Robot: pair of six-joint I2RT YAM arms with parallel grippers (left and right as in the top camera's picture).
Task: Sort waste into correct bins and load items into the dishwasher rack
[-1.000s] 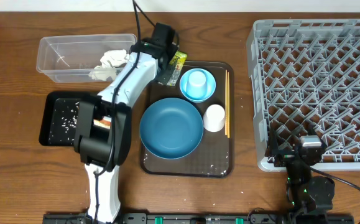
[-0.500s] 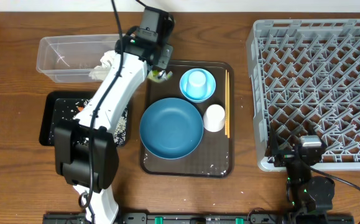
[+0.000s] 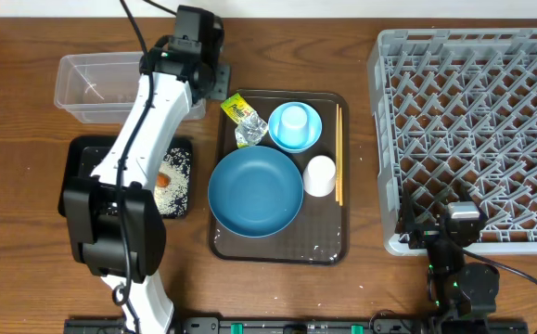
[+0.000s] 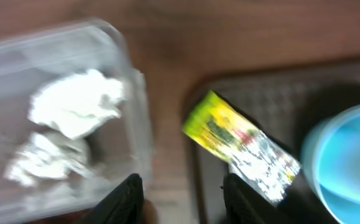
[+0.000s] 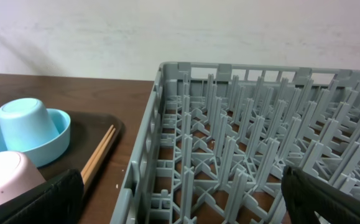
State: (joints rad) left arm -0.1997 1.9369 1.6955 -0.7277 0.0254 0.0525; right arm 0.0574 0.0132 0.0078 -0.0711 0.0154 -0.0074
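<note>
The green-yellow wrapper (image 3: pixel 243 119) lies on the brown tray's back left corner, free of any gripper; it also shows in the left wrist view (image 4: pixel 242 146). My left gripper (image 3: pixel 210 79) is open and empty, above the gap between the clear tub (image 3: pixel 92 88) and the tray. White paper balls (image 4: pixel 74 112) lie in the tub. The black tray (image 3: pixel 83 186) holds rice and the orange carrot (image 3: pixel 164 178). My right gripper (image 5: pixel 183 202) is open and empty at the grey rack's (image 3: pixel 472 130) front left corner.
The brown tray (image 3: pixel 328 246) holds the dark-blue bowl (image 3: pixel 255 190), a light-blue cup (image 3: pixel 293 119) in the light-blue dish (image 3: pixel 311 137), the white cup (image 3: pixel 320 175) and the chopsticks (image 3: pixel 338 153). My left arm crosses over the tub and the black tray.
The wrapper has left my left gripper and now lies on the brown tray. The left gripper has moved left and back toward the clear tub. The right arm has not moved.
</note>
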